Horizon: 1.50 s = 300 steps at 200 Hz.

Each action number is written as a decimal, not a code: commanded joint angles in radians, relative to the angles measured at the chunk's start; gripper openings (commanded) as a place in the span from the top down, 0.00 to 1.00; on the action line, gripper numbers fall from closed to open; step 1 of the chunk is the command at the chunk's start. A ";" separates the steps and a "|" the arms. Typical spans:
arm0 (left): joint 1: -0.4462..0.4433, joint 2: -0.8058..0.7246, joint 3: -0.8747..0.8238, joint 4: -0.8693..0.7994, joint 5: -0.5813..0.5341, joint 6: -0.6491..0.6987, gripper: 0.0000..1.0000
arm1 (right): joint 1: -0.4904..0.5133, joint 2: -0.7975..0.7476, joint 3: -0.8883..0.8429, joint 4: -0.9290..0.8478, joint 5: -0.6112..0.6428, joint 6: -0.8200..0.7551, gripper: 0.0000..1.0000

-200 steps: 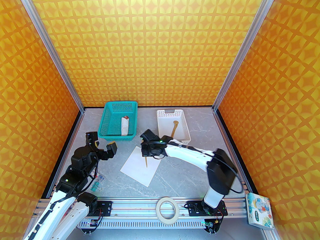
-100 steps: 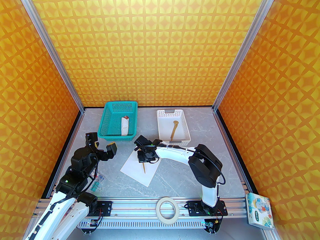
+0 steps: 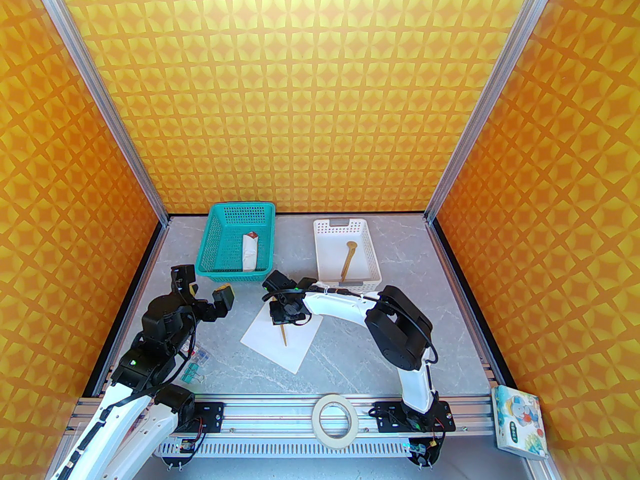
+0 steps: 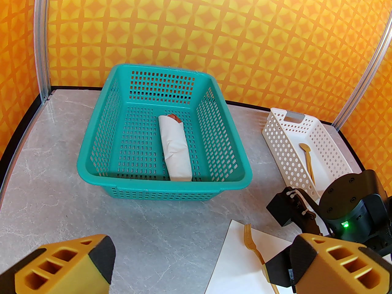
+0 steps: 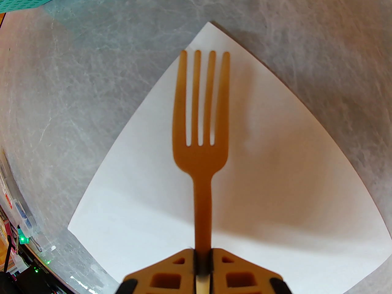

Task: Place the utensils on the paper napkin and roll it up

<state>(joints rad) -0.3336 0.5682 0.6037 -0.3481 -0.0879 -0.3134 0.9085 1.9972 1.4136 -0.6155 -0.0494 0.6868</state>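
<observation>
Grips the fork (image 5: 200, 158) by its handle in the right gripper (image 5: 202, 256), pinched narrow, tines out over the napkin (image 5: 275, 179) lying flat at the middle of the desk (image 3: 350, 353). Holds the left gripper (image 3: 202, 292) spread wide and empty toward its left edge. Has the spoon (image 3: 347, 260) lying in the white basket (image 3: 320, 253) near the far edge.

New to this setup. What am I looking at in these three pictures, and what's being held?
Two robot arms are bolted at the near edge of a table. The wide picture looks down from above and behind them; the other two come from a camera on each wrist. The right tool pinches a wooden fork by its handle over a white napkin. The left tool is open, holding nothing. A spoon lies in the white basket; a paper roll lies in the teal basket.
</observation>
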 commanded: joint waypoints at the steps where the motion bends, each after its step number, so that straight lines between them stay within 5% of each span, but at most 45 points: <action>1: 0.008 -0.011 -0.003 -0.013 -0.018 -0.010 0.00 | 0.008 0.026 0.028 -0.021 0.010 -0.023 0.86; 177: 0.008 -0.013 0.011 -0.028 -0.017 -0.005 0.00 | 0.007 0.045 0.038 -0.043 0.028 -0.021 0.75; 300: 0.008 -0.055 0.080 -0.042 -0.018 0.077 0.01 | 0.007 -0.086 0.071 -0.082 0.076 -0.059 0.65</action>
<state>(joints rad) -0.3332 0.5419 0.6430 -0.3786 -0.0883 -0.2863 0.9096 1.9736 1.4471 -0.6621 -0.0193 0.6609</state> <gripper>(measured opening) 0.992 0.340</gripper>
